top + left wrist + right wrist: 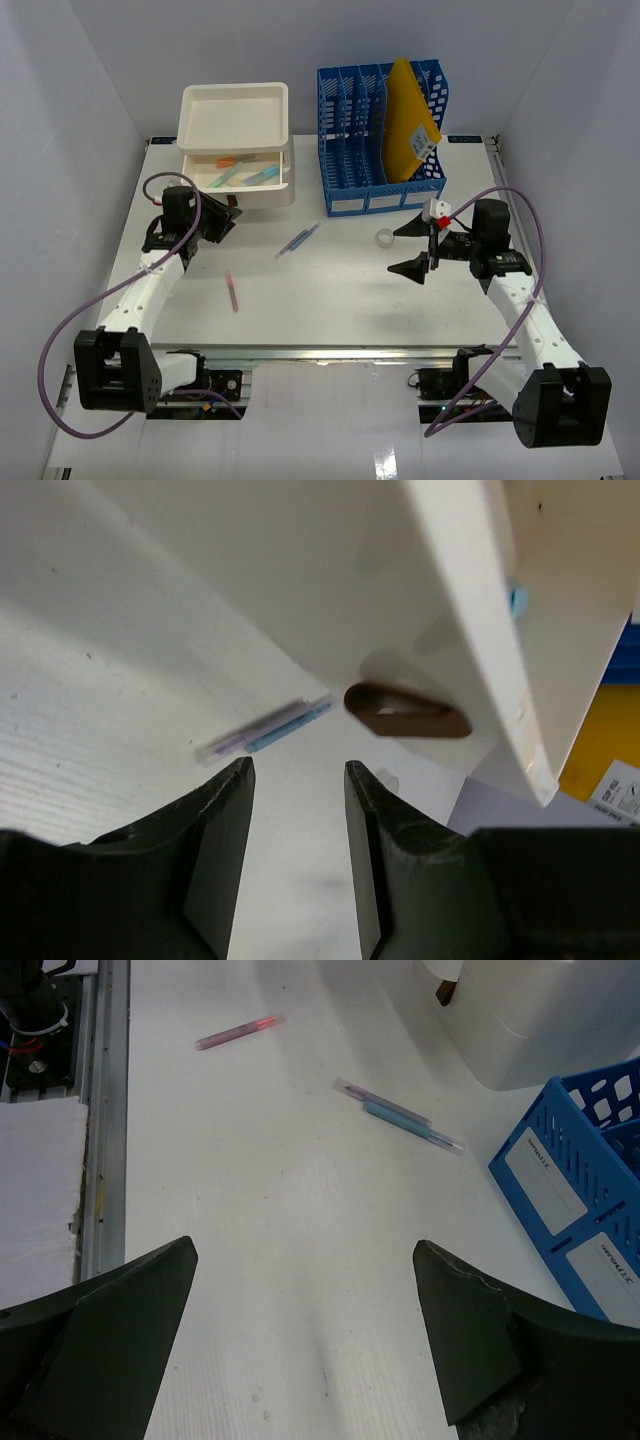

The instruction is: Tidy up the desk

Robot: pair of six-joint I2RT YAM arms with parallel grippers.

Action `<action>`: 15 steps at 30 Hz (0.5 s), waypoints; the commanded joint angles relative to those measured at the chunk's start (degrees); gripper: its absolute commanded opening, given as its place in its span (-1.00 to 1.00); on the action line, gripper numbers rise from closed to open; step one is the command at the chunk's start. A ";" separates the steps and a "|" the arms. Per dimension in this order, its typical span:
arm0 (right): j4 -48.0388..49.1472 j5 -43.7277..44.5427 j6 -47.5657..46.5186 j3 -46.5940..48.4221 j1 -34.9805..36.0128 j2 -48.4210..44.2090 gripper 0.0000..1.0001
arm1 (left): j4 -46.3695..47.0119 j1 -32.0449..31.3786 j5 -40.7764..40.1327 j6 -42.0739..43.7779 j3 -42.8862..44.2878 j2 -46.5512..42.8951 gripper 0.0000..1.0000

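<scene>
The desk (330, 300) is a wide white tabletop. Two pens, one purple and one blue (297, 241), lie side by side near its middle, and a pink pen (232, 292) lies nearer the front left. My left gripper (226, 217) hovers beside the white drawer box (235, 120), open with nothing between its fingers (298, 768). Just past its fingertips are the box's brown handle (407, 712) and the pen pair (265, 730). My right gripper (397, 250) stands wide open over bare desk (303, 1247), with the pen pair (400, 1117) and pink pen (238, 1032) beyond it.
The drawer box's upper drawer (245, 175) is pulled out and holds several pens. A blue file rack (380, 135) with a yellow envelope (410, 120) stands at the back. A small clear tape roll (384, 238) lies just beyond my right gripper's fingertips. A metal rail (330, 352) runs along the front.
</scene>
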 commanded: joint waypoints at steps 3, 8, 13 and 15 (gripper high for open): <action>-0.11 -0.46 0.28 1.00 -0.38 -1.20 0.91 | -1.70 0.06 -5.24 -0.38 12.30 8.93 0.05; -0.20 -0.27 0.10 1.00 -0.47 -1.22 0.91 | -2.40 0.06 -4.74 0.67 20.60 15.88 0.09; -0.29 0.23 0.01 1.09 -0.55 -1.14 0.91 | -3.38 0.06 -5.09 2.15 27.64 21.74 0.19; -0.34 0.42 -0.08 1.04 -0.55 -1.02 0.91 | -3.52 0.15 -4.93 2.67 30.18 23.55 0.23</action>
